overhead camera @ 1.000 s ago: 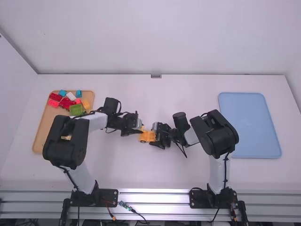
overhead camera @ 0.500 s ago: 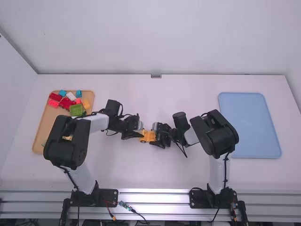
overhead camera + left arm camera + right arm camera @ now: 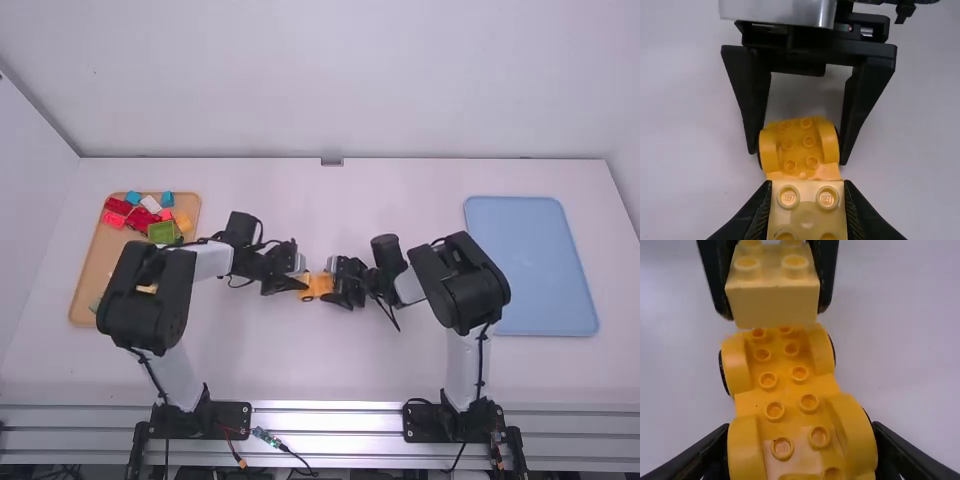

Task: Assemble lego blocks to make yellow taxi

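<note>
The white table [image 3: 330, 375] stretches out beneath me, and my two arms reach over it from its near edge, their ends meeting near the middle. Off to my right lies the blue tray [image 3: 532, 265], and off to my left the narrower tan tray [image 3: 92, 272], partly covered by my left arm. Between the two trays my left gripper [image 3: 301, 284] and right gripper [image 3: 336, 288] face each other, close together. The right one is closed on the yellow car base [image 3: 787, 390], its fingers [image 3: 897, 457] on either side of one pair of rounded fenders, keeping it upright with its studs facing up. Smaller than that base is the pale yellow brick [image 3: 777, 305], gripped between my left fingers, studs up as well. I have it at the base's other end, above the fenders there; whether brick and base touch, I cannot tell. At the far end of the tan tray sit loose blocks: a lime green block [image 3: 162, 233], dark red blocks [image 3: 118, 206], teal blocks [image 3: 167, 199], a white block [image 3: 151, 204], bright red blocks [image 3: 114, 219] and an orange-yellow block [image 3: 183, 221]. Smallest are the round studs [image 3: 775, 411], set in two rows between the fenders.
</note>
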Controlling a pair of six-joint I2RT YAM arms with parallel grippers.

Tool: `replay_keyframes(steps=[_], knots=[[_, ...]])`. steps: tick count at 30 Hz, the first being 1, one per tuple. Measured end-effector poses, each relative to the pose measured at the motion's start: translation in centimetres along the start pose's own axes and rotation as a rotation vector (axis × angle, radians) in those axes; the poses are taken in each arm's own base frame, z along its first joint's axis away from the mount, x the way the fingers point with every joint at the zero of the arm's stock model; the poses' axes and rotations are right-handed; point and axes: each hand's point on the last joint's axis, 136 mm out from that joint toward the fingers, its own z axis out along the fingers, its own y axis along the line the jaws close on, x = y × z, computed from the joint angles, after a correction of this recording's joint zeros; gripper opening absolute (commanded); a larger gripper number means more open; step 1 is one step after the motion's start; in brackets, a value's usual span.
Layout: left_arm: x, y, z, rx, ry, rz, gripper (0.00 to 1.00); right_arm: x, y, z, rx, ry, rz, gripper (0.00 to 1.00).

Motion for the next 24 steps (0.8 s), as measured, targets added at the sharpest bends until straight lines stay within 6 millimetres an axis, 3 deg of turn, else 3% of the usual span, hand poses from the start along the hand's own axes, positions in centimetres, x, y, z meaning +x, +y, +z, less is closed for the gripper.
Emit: replay_keyframes(steps=[3, 4, 5, 19, 22, 24], knots=[[0.02, 0.31, 0.10, -0.009, -0.003, -0.018, 0.02, -0.03, -0.15, 0.02, 0.004, 0.001, -0.001, 0.89], [-0.01, 0.36, 0.11, -0.011, -0.004, -0.024, 0.02, -0.03, -0.15, 0.02, 0.004, 0.001, 0.001, 0.99], [-0.02, 0.39, 0.11, -0.012, -0.004, -0.035, 0.02, -0.03, -0.15, 0.01, 0.005, 0.002, -0.002, 0.99], [0.59, 0.57, 0.18, -0.025, 0.034, -0.060, 0.02, -0.83, -0.16, 0.07, -0.016, -0.030, -0.024, 0.99], [0.59, 0.56, 0.19, -0.024, 0.034, -0.060, 0.02, -0.85, -0.12, 0.07, -0.018, -0.032, -0.027, 0.93], [0.60, 0.56, 0.19, -0.025, 0.034, -0.060, 0.02, -0.92, 0.00, 0.18, -0.021, -0.032, -0.033, 0.80]])
